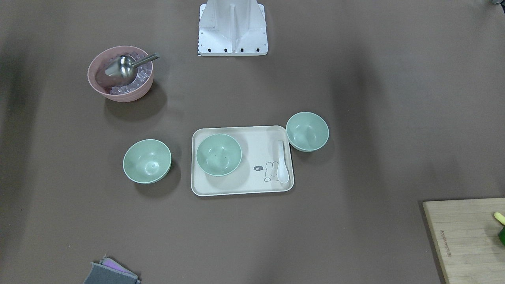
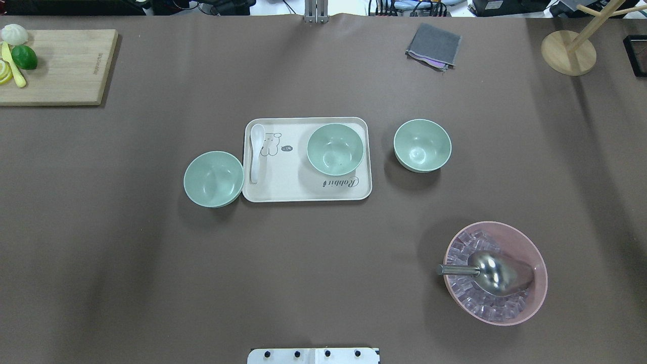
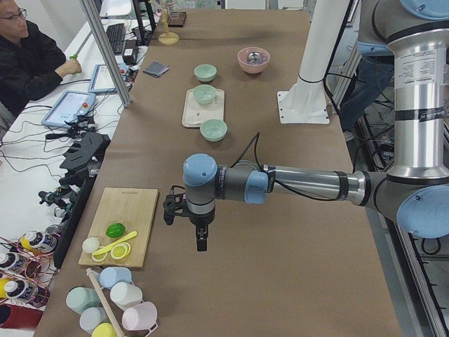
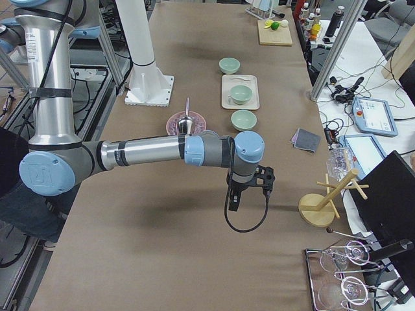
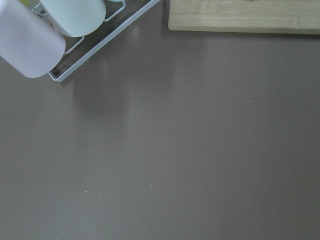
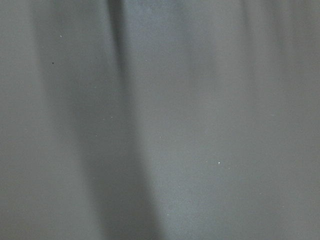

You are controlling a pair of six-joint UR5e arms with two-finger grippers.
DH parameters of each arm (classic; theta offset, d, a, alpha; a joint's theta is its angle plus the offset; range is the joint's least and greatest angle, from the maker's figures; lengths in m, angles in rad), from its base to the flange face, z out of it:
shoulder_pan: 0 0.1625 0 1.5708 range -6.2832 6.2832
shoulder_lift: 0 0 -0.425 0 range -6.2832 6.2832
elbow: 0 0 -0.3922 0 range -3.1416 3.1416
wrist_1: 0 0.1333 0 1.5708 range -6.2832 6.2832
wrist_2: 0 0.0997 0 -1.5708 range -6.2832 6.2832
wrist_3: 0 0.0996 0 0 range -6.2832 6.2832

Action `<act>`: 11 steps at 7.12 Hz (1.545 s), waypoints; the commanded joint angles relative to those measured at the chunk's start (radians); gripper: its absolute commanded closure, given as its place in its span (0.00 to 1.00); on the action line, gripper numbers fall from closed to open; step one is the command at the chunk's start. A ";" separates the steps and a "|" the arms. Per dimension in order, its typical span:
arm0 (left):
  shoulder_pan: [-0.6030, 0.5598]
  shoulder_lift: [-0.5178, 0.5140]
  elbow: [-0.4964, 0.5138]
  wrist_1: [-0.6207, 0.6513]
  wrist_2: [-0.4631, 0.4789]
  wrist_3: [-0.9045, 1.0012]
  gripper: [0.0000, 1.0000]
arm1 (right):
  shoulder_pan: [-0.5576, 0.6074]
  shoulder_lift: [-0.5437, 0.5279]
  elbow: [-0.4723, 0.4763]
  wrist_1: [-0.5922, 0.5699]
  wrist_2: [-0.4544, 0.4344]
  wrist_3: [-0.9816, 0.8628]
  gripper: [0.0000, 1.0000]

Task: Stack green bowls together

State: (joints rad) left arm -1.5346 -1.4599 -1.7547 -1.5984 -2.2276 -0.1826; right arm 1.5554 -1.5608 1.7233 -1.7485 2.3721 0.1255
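Three pale green bowls stand apart in a row at mid-table. One bowl (image 2: pixel 213 179) (image 1: pixel 307 131) touches the left edge of a cream tray (image 2: pixel 293 177). One bowl (image 2: pixel 335 149) (image 1: pixel 219 154) sits on the tray. One bowl (image 2: pixel 422 145) (image 1: pixel 147 161) stands right of the tray. All are upright and empty. My left gripper (image 3: pixel 200 242) hangs over bare table near the cutting board, far from the bowls. My right gripper (image 4: pixel 232 207) hangs over bare table toward the other end. Both show only in side views, so I cannot tell if they are open or shut.
A pink bowl (image 2: pixel 495 273) with ice and a metal scoop stands at the near right. A white spoon (image 2: pixel 256 151) lies on the tray. A cutting board (image 2: pixel 55 65) with fruit, a grey cloth (image 2: pixel 433 45) and a wooden stand (image 2: pixel 568 50) sit along the far edge.
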 commanded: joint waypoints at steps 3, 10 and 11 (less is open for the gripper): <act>0.001 0.007 0.006 -0.008 -0.026 -0.001 0.02 | 0.000 0.002 0.010 0.000 0.006 0.002 0.00; 0.001 0.007 0.009 -0.008 -0.024 -0.003 0.02 | 0.003 0.008 0.015 -0.005 0.013 0.002 0.00; 0.001 0.007 0.012 -0.008 -0.024 -0.003 0.02 | 0.003 0.008 0.015 -0.006 0.013 0.002 0.00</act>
State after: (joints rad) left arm -1.5340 -1.4527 -1.7447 -1.6061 -2.2514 -0.1855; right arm 1.5585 -1.5525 1.7379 -1.7537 2.3853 0.1273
